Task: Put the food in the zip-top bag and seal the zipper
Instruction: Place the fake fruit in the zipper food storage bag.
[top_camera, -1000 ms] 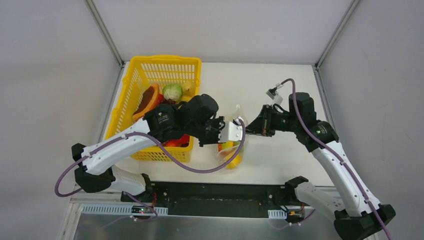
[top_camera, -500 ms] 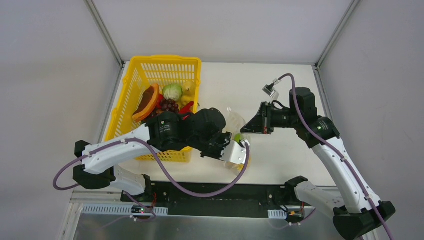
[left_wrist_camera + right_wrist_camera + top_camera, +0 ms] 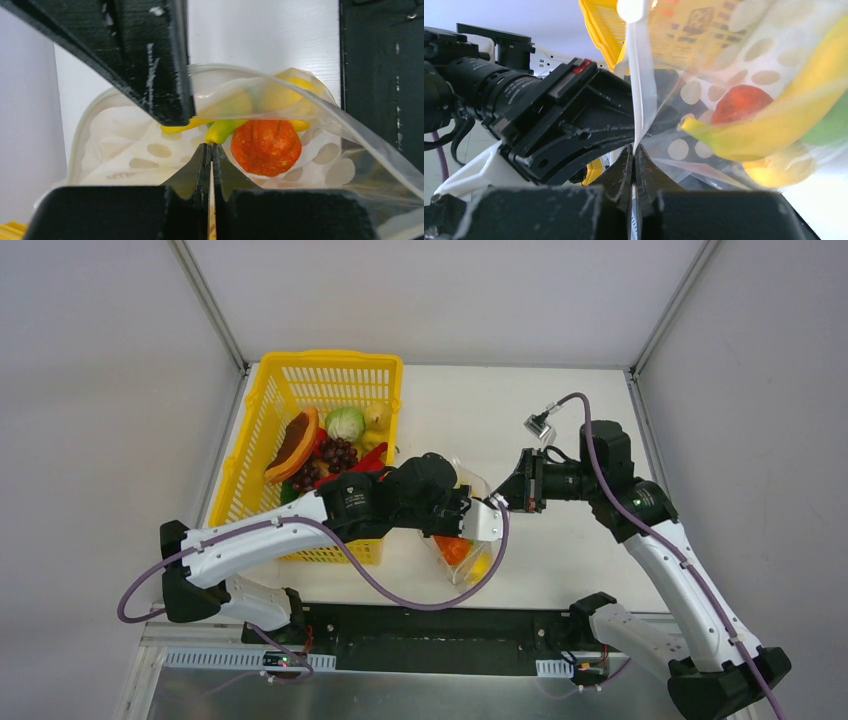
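Yellow lattice basket sits at the far left of the table. Food is left in it: a cut papaya, a cabbage, dark grapes and something red beside them. So I judge the filling step only partly done.

Just right of the basket, the left gripper has its fingers clenched, and a thin pale film shows between them. I read that as a pinch on the near lip of the zip-top bag.

The bag hangs between the two wrists, near the front edge of the table. Its mouth is spread open and the zipper curves round as an unsealed rim. Inside lie an orange pumpkin, a banana, a green piece and a yellow one.

On the right, the right gripper is likewise clamped. It holds a pale strip of the bag's edge that runs straight down into its fingers.

The step in hand, as I see it, is holding the mouth apart with both arms. Neither is free to fetch anything. Next, I think one arm has to let go without the mouth collapsing, so the bag likely needs setting down first. That arm then reaches left into the basket. Sealing waits until the loading is finished.
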